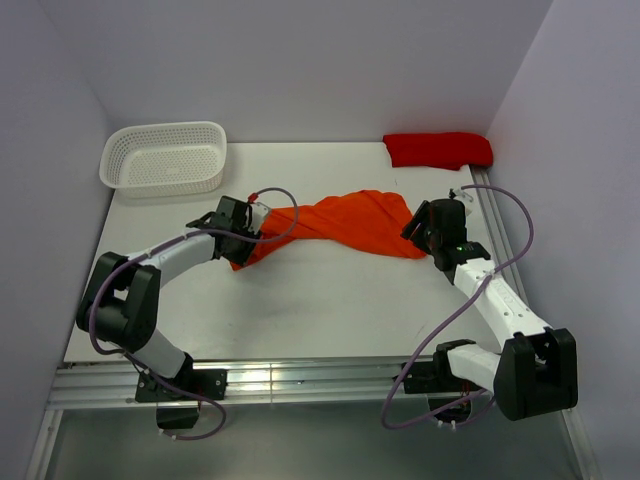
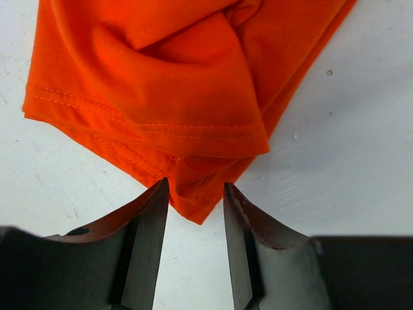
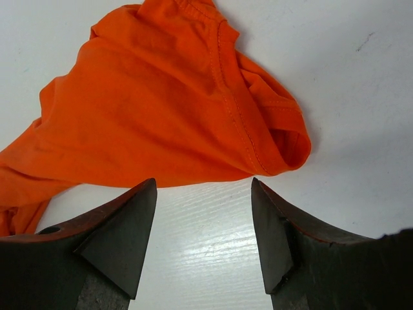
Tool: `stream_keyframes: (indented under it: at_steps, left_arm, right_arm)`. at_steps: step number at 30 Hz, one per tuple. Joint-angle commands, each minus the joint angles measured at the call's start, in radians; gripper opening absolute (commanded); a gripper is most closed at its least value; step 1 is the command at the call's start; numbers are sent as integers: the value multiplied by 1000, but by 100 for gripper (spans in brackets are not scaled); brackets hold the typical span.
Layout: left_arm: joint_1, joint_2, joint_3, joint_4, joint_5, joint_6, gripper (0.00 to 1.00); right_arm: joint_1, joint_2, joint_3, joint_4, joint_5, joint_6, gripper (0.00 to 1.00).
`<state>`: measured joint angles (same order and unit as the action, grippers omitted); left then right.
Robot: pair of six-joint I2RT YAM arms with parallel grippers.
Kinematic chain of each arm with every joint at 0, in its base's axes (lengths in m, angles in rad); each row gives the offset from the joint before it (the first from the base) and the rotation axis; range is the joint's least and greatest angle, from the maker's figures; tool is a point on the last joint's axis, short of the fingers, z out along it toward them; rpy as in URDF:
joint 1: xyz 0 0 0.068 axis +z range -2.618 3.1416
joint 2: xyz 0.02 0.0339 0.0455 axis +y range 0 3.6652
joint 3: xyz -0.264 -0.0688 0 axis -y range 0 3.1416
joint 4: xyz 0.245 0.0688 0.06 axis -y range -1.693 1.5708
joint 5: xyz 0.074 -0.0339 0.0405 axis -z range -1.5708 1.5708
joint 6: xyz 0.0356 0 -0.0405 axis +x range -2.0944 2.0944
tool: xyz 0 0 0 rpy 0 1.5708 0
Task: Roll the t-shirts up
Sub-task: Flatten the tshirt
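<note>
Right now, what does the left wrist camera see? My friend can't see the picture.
A crumpled orange t-shirt lies on a white table. Its lowest corner pokes between the two dark, open fingers of the left gripper.

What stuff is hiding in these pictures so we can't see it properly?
Left wrist view: the top edge cuts off the orange t-shirt above the left hand.
Right wrist view: the left edge cuts the shirt off beyond the right hand.
Top view: both hands hide bits of the shirt's ends.
Top view: the red cloth is bunched up; what it is cannot be told.
</note>
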<state>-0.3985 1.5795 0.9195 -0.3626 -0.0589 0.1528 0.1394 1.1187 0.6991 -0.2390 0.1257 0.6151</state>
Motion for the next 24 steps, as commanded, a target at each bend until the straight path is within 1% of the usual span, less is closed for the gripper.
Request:
stream_keyframes:
  at_steps: [1, 4, 7, 9, 10, 11, 13, 14, 16, 17, 19, 20, 21, 23, 24]
  left_arm:
    - [9, -15, 4, 27, -9, 8, 44]
    - [15, -4, 8, 33, -7, 8, 43]
    - [16, 4, 15, 30, -4, 11, 39]
    - [16, 8, 18, 30, -4, 11, 34]
    - [16, 10, 18, 30, -2, 11, 31]
    - [16, 10, 21, 30, -2, 11, 24]
    - [18, 11, 22, 27, 5, 13, 18]
    - [18, 10, 25, 24, 8, 13, 10]
    - [18, 4, 33, 11, 21, 10, 5]
    - [18, 2, 41, 7, 24, 8, 0]
    - [18, -13, 51, -10, 30, 11, 0]
    - [18, -19, 62, -16, 31, 11, 0]
    - [18, -32, 68, -25, 34, 13, 0]
    - [23, -39, 90, -53, 51, 14, 0]
    - [27, -47, 99, -64, 51, 14, 0]
  right_arm:
    - [-9, -7, -4, 20, 3, 0, 67]
    - [-9, -8, -10, 26, 2, 5, 67]
    - [-9, 0, -10, 27, 2, 3, 67]
    - [-9, 15, -4, 30, 6, 0, 67]
    - [-9, 21, -1, 30, 11, -3, 67]
    - [-11, 42, 10, 30, 14, -6, 67]
    - [-14, 70, 25, 30, 17, -18, 67]
    - [-23, 85, 45, 26, 15, -21, 67]
    - [-32, 141, 68, 27, 11, -35, 67]
    - [-47, 183, 103, 29, 0, -40, 67]
    - [-60, 236, 149, 26, -18, -63, 67]
    - [-66, 265, 213, 8, -23, -72, 67]
    - [-69, 329, 250, -8, -23, -95, 66]
    - [-69, 392, 345, -35, -35, -113, 65]
    - [-69, 448, 374, -45, -53, -126, 64]
